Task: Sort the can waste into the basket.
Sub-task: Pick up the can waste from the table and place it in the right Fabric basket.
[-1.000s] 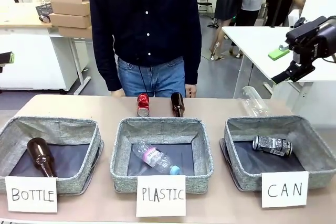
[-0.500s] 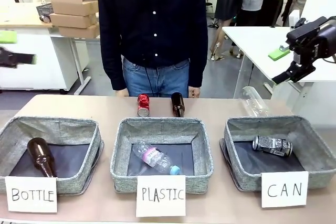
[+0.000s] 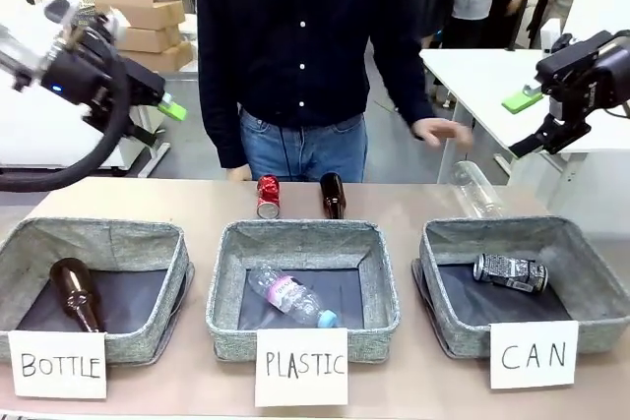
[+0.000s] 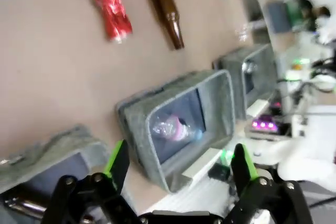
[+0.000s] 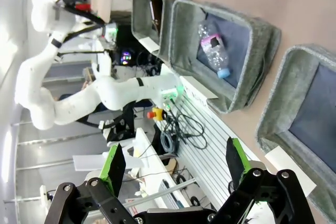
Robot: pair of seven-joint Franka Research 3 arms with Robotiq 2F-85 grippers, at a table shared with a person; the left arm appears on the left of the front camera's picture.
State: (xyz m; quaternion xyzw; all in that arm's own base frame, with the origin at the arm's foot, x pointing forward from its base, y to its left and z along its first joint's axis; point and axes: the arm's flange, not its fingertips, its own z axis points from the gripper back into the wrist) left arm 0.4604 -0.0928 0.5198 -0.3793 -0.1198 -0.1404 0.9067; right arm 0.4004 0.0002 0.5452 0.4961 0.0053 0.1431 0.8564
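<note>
Two cans are among the waste. The dark printed can (image 3: 510,272) lies on its side inside the CAN basket (image 3: 591,253) at the robot's right end of the row; the red dented can (image 3: 268,196) sits on the bare table (image 3: 148,199) beyond the middle basket (image 3: 300,233), just beside a brown bottle (image 3: 333,196) but not touching it. From the left wrist view it looks to be lying down, though that is not certain.

Handling, judged: the red can is thin metal, probably empty and very light; its shiny skin is slick and its creased wall will buckle under a hard squeeze. Take it across the middle of the body, pads on the flatter faces, with mild pressure; a nudge may make it roll or skid.

Left gripper (image 3: 162,103) is high over the table's left end, fingers spread wide and holding nothing; the red can is well apart, ahead and below, toward the top of its wrist picture. Right gripper (image 3: 524,122) is raised above the right end, fingers spread wide and holding nothing, well apart from both cans. A person's hand (image 3: 440,131) hovers near a clear bottle (image 3: 477,189).
</note>
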